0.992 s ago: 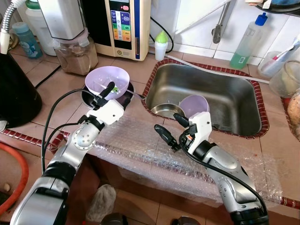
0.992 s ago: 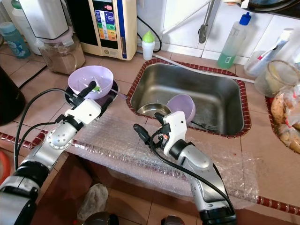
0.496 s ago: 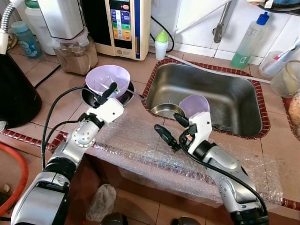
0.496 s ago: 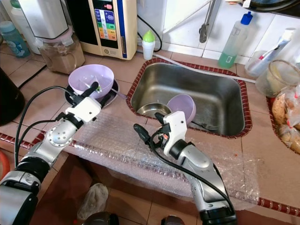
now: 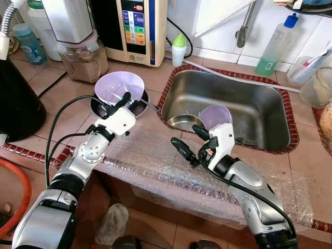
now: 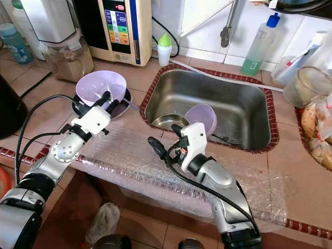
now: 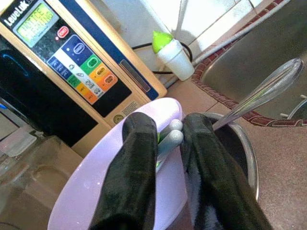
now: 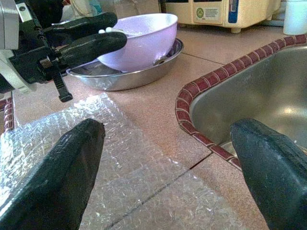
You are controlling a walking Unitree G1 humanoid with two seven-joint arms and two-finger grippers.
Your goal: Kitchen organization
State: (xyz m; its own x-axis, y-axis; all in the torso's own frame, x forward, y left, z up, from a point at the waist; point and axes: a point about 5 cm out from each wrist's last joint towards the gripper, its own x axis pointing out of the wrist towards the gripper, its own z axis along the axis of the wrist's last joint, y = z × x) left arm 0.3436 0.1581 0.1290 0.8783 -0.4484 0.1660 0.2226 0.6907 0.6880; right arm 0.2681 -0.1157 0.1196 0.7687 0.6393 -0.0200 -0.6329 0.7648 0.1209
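Observation:
A lilac bowl (image 5: 116,85) sits in a steel dish (image 5: 141,99) on the tiled counter left of the sink (image 5: 259,109). My left gripper (image 5: 125,99) is at the bowl's near rim, its fingers (image 7: 136,163) shut on a green-and-white utensil handle (image 7: 169,138) that lies in the bowl. A metal spoon (image 7: 266,88) rests in the dish. A second lilac bowl (image 5: 215,115) and a steel plate (image 5: 182,123) lie in the sink. My right gripper (image 5: 191,141) hovers open above the bubble wrap (image 5: 161,161), by the sink's near corner.
A water dispenser (image 5: 137,26), a blender jar (image 5: 83,59) and a green-capped bottle (image 5: 178,49) stand at the back. A soap bottle (image 5: 275,46) and the tap (image 5: 241,31) are behind the sink. A black pot (image 5: 15,98) stands at the left.
My left gripper has edged a little toward the bowl, and the green tip that showed at its fingers is now tucked between them. The right arm has not moved.

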